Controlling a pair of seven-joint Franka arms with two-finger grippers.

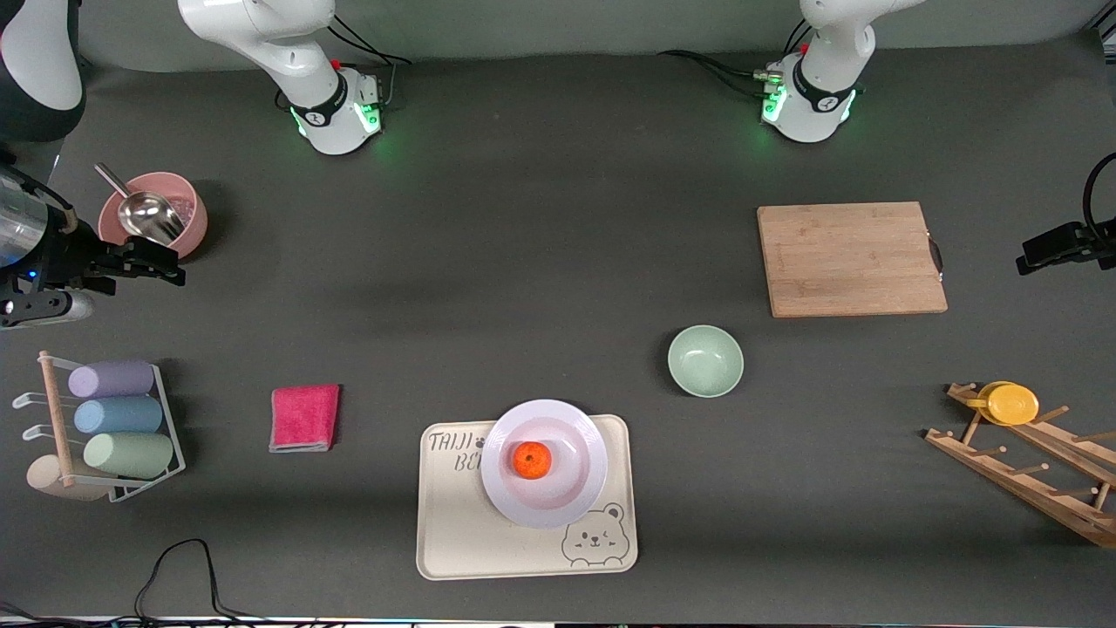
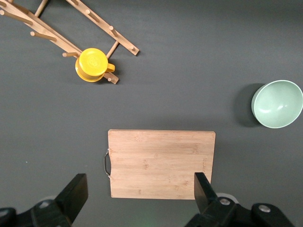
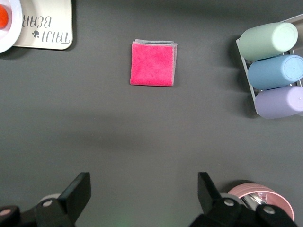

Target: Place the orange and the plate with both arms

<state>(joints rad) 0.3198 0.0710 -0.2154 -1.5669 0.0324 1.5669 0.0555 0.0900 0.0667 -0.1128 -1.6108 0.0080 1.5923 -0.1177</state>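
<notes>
The orange (image 1: 531, 460) sits in the middle of the pale lavender-white plate (image 1: 571, 488). The plate rests on the cream bear tray (image 1: 471, 532), near the front camera. An edge of the orange (image 3: 2, 16) and of the plate (image 3: 13, 28) also shows in the right wrist view. My right gripper (image 1: 161, 262) is open and empty, up in the air beside the pink bowl at the right arm's end; its wrist view (image 3: 142, 194) shows bare table between the fingers. My left gripper (image 1: 1046, 253) is open and empty, high over the cutting board's edge (image 2: 141, 191).
A wooden cutting board (image 1: 850, 258) and a mint-green bowl (image 1: 705, 360) lie toward the left arm's end. A yellow cup (image 1: 1010, 403) sits on a wooden rack (image 1: 1029, 475). A pink cloth (image 1: 304, 417), a rack of pastel cups (image 1: 118, 419) and a pink bowl with a scoop (image 1: 153, 214) are toward the right arm's end.
</notes>
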